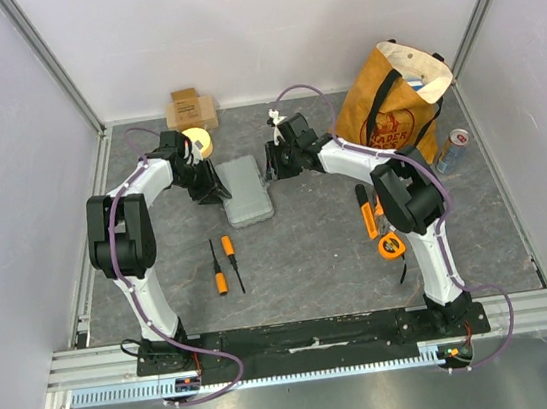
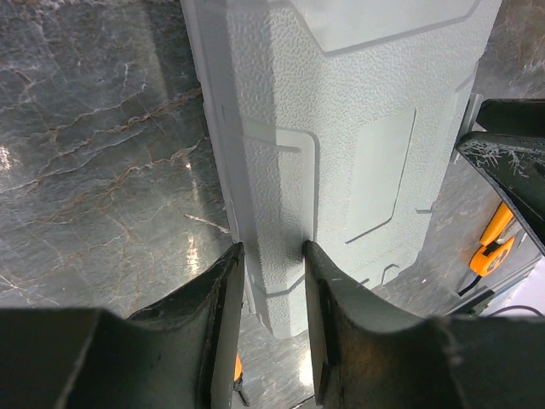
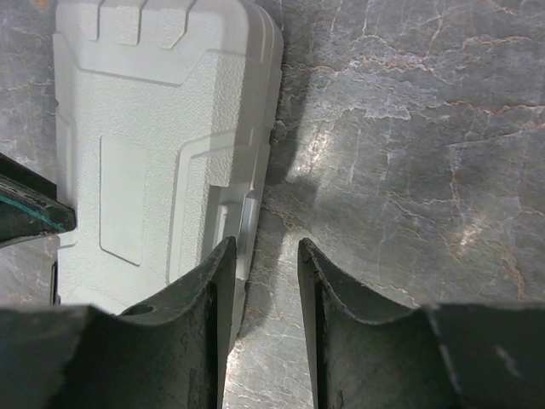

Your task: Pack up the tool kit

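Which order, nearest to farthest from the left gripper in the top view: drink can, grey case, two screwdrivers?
1. grey case, right at the left gripper.
2. two screwdrivers, nearer the arm bases.
3. drink can, far right beside the tote bag.

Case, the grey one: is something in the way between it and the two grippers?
No, nothing visible. The left gripper hugs a corner of the case, and the right gripper sits against its other side, with the case's edge and table showing inside it.

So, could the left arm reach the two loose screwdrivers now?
Likely yes, once it lets go: the screwdrivers lie uncovered near it, but the left gripper is clamped on the grey case.
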You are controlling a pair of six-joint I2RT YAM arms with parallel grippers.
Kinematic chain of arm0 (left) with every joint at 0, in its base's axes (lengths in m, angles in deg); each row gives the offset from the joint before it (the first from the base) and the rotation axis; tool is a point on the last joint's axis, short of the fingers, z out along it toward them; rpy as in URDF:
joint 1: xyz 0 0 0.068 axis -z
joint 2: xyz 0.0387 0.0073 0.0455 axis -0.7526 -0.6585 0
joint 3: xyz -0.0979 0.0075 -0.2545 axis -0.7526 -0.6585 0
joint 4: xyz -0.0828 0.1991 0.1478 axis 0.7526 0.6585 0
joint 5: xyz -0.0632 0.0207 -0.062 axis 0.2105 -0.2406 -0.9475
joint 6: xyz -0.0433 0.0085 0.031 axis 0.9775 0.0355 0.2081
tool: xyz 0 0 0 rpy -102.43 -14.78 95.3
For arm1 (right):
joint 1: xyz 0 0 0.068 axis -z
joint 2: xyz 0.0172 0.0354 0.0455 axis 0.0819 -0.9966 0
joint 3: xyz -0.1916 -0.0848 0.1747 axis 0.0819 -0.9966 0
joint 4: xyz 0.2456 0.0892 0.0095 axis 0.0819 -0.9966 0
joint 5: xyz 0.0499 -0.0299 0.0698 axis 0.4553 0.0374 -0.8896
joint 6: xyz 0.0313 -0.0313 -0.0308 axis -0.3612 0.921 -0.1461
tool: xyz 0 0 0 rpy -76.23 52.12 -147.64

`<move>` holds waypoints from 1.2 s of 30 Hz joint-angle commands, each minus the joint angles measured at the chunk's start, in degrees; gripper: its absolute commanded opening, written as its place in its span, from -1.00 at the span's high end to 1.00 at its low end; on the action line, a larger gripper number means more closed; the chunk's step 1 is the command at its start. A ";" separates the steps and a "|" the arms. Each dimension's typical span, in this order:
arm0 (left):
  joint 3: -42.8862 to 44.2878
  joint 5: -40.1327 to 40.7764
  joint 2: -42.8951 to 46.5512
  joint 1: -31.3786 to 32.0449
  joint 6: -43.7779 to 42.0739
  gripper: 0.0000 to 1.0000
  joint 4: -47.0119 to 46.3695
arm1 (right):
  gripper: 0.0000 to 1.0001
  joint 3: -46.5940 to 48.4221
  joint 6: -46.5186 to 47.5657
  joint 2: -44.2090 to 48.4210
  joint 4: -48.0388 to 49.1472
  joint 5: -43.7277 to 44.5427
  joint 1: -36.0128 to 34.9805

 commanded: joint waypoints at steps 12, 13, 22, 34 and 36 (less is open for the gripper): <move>-2.14 4.75 -3.08 1.01 -3.94 0.21 2.57 | 0.51 2.35 -2.56 -4.07 2.20 -3.56 0.41; -2.06 4.58 -3.08 1.10 -3.85 0.21 2.57 | 0.56 2.26 -2.83 -4.08 2.55 -4.35 0.41; 1.02 3.61 0.78 1.01 -2.10 0.03 2.58 | 1.00 1.21 -4.41 1.45 3.35 -3.75 1.03; 3.48 -5.43 10.71 1.45 6.33 -0.44 -5.94 | 1.00 3.23 0.42 11.39 -8.33 8.12 0.85; 3.66 -7.19 10.89 2.15 7.39 -0.53 -7.96 | 1.00 3.93 1.12 12.53 -9.92 9.35 0.33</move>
